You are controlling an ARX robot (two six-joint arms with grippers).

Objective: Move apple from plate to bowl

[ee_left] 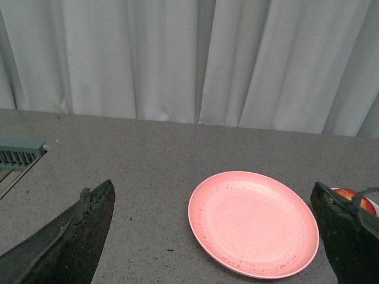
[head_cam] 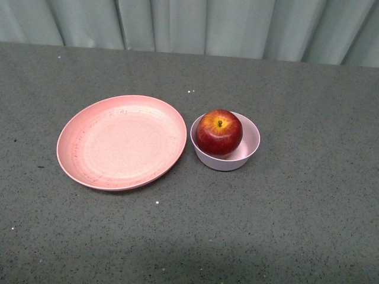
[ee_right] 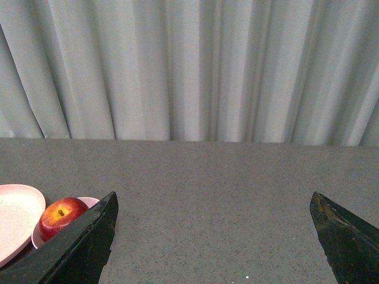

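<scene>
The dark-red apple [head_cam: 219,131] sits inside the small pale pink bowl [head_cam: 250,146], stem up. Just left of the bowl lies the wide salmon-pink plate [head_cam: 121,142], with nothing on it. Neither arm shows in the front view. In the left wrist view my left gripper [ee_left: 213,192] is open, the plate [ee_left: 253,223] lies between its fingers, and a sliver of the apple [ee_left: 362,201] peeks past one finger. In the right wrist view my right gripper [ee_right: 213,201] is open over bare table, with the apple [ee_right: 61,215], the bowl [ee_right: 90,202] and the plate's edge [ee_right: 16,216] off to one side.
A grey speckled table [head_cam: 296,225] carries everything. Pale curtains [head_cam: 237,23] hang along its far edge. A grey vented block [ee_left: 21,152] shows at the table's side in the left wrist view.
</scene>
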